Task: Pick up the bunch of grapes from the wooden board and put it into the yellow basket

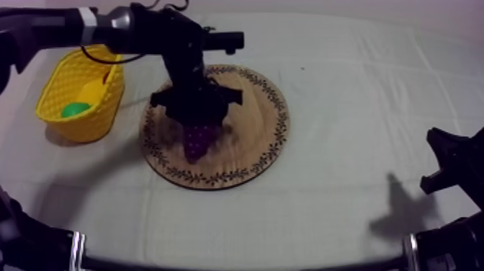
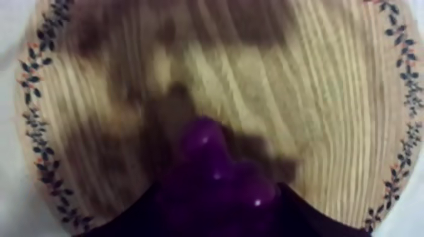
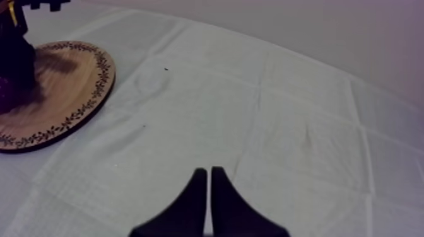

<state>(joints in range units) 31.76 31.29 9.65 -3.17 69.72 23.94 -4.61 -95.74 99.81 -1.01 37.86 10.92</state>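
My left gripper point(image 1: 193, 115) hangs over the round wooden board point(image 1: 253, 119), shut on the purple bunch of grapes point(image 1: 198, 140). In the left wrist view the grapes point(image 2: 217, 176) sit between my dark fingers point(image 2: 318, 219), with the board point(image 2: 328, 94) and a shadow behind them. I cannot tell whether the bunch still touches the wood. The yellow basket point(image 1: 66, 78) stands left of the board. My right gripper point(image 1: 448, 162) rests low at the table's right side; its fingers lie together as a narrow wedge point(image 3: 208, 170) over bare cloth.
Inside the basket lie a green fruit point(image 1: 74, 109) and a yellow piece point(image 1: 92, 91). The right wrist view has the board point(image 3: 69, 82) far off, with my left arm point(image 3: 16, 57) over it. Creased grey-white cloth point(image 1: 360, 108) covers the table.
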